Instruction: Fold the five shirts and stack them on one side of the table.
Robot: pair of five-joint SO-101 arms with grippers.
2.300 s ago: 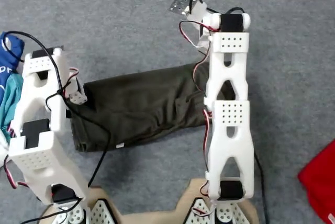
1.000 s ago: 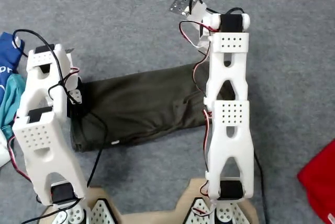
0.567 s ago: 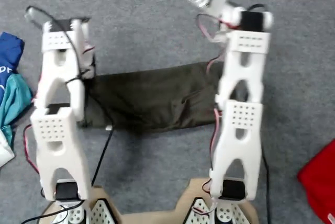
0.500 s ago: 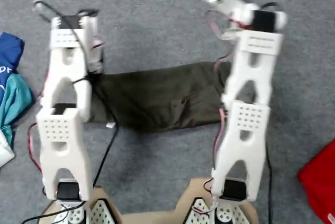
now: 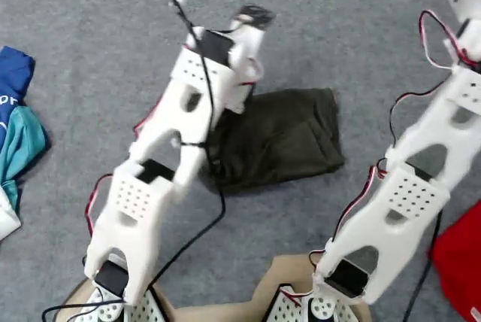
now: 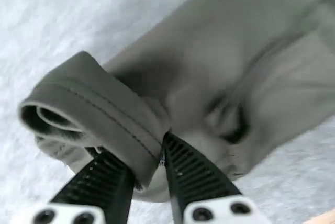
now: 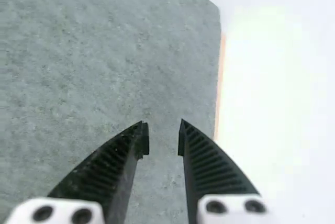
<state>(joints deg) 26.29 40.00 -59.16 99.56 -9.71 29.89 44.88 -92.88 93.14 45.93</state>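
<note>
Bright, even light from above is recorded. Soft shadows are cast beside the shirt (image 5: 285, 138). Glare is noted beyond the table (image 7: 78, 51) edge.

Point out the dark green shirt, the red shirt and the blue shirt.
dark green shirt (image 5: 289, 138), high view, middle of the folded cloth.
red shirt (image 5: 460, 262), high view, the part at the picture's edge.
blue shirt (image 5: 13, 74), high view, its dark blue upper part.

White perforated arms (image 5: 188, 104), red-black wires (image 5: 222, 209), black ribbed end effector fingers (image 6: 188, 177).
</note>
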